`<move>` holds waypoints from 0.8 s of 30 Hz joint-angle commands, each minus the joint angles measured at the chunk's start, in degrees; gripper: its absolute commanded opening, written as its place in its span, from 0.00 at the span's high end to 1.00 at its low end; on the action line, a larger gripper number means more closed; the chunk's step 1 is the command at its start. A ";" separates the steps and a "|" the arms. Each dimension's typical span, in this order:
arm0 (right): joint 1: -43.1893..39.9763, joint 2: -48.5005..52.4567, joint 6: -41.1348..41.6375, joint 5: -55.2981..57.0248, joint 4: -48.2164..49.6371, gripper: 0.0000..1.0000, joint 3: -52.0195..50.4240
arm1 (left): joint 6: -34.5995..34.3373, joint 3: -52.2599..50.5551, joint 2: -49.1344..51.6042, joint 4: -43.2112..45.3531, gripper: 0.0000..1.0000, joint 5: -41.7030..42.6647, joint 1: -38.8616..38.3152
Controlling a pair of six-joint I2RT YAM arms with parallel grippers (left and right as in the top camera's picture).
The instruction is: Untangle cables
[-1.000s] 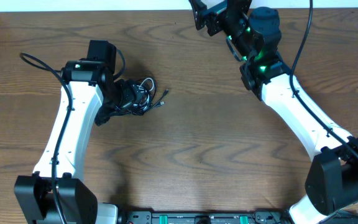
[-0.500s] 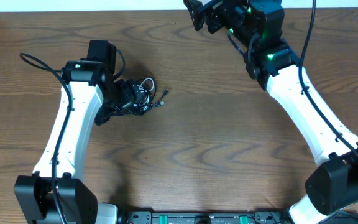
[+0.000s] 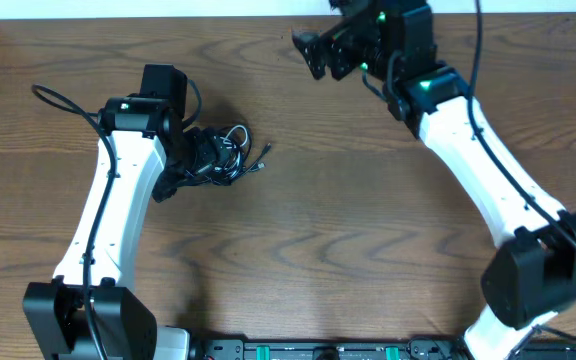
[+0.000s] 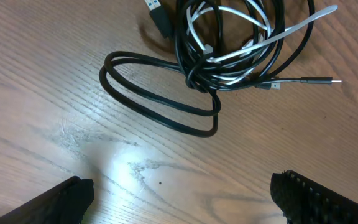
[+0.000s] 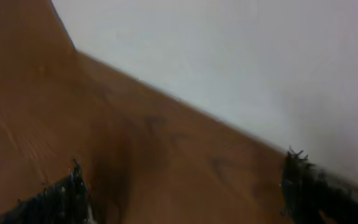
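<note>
The cables (image 4: 229,53) lie knotted in one bundle on the wooden table (image 4: 166,168): black cords coiled round a white cord (image 4: 294,28), with a black loop (image 4: 157,109) trailing out towards my left gripper. A thin plug end (image 4: 321,81) sticks out to the right. In the overhead view the bundle (image 3: 232,148) sits at the tip of my left gripper (image 3: 200,158), which is open well above the cables. Its fingertips (image 4: 70,196) show wide apart with bare wood between them. My right gripper (image 3: 310,52) is open at the far edge, well away from the cables.
A white wall (image 5: 241,62) runs along the table's far edge (image 5: 166,93), close ahead of the right gripper (image 5: 188,199). A thick black arm wire (image 3: 63,100) loops out to the left of the left arm.
The right arm has swung, bringing its gripper slightly nearer and away from the far edge. The left arm and the cables have not moved.
</note>
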 commanded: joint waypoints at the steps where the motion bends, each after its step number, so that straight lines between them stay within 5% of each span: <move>1: -0.17 2.03 -0.74 -0.57 -4.13 0.15 0.70 | -0.09 0.63 -0.15 -0.24 0.02 -0.57 0.09; 4: 0.11 3.80 -0.76 -0.57 -7.48 0.24 0.66 | -0.09 0.63 -0.15 -0.22 0.02 -0.57 0.09; 6: 0.44 6.97 -0.72 -1.68 -9.57 0.46 0.63 | -0.09 0.63 -0.15 -0.24 0.02 -0.57 0.09; 9: 0.72 9.68 0.00 -5.07 -10.88 0.59 0.61 | -0.09 0.63 -0.15 0.13 0.02 -1.40 0.09; 11: 0.98 11.06 3.65 -7.61 -12.15 0.48 0.61 | -0.09 0.63 -0.15 0.13 0.02 -1.40 0.09; 15: 1.66 12.68 8.96 -10.21 -11.02 0.61 0.59 | -0.09 0.63 -0.15 2.38 0.02 -1.68 0.09; 24: 2.21 13.40 8.24 -15.98 -9.99 0.54 0.48 | -0.11 0.63 -0.22 6.40 0.02 -2.05 0.26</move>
